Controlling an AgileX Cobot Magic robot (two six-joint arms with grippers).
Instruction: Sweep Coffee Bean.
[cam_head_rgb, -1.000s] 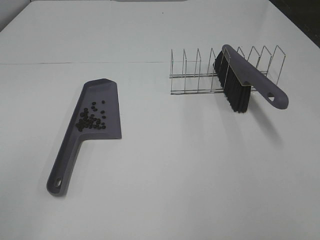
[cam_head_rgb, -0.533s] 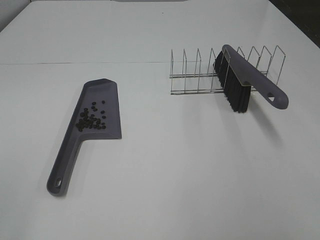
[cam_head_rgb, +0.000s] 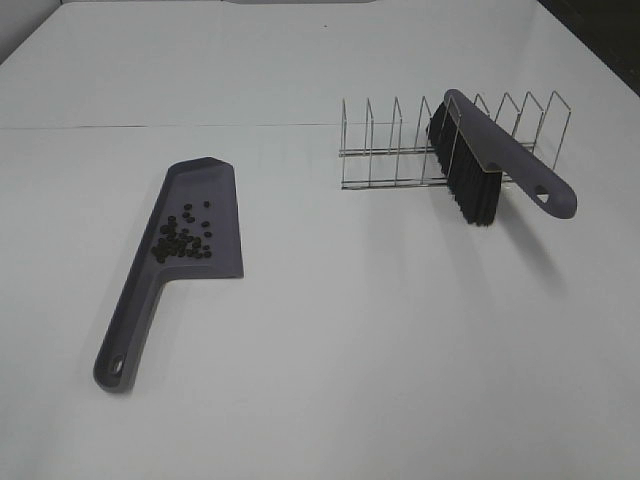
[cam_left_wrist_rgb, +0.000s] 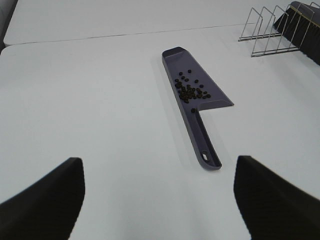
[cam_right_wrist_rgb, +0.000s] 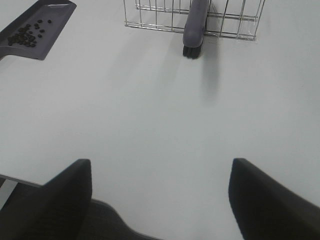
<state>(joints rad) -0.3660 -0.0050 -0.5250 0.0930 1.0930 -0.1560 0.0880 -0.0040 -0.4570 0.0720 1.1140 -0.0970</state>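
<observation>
Right now your coffee beans all lie inside the grey-purple dustpan, bunched mostly toward the end where the pan narrows into its handle, with a few strays further up toward the open lip. You can see the same cluster from the left wrist view and, small and off to one corner, from the right wrist view. The dustpan lies flat on the white desk, on the left side of the high view, handle pointing toward the near edge.

Further out, the brush rests tilted in the wire rack on the right, its black bristles hanging down toward the desk and its handle sticking out past the rack (the right wrist view catches it end-on).

Your left pincer stands wide open with nothing between its fingers; the beans sit well ahead of it, apart from it. Your right pincer is likewise spread wide and holds nothing, and the beans lie far off to its side, well apart. Neither pincer shows in the high view.
</observation>
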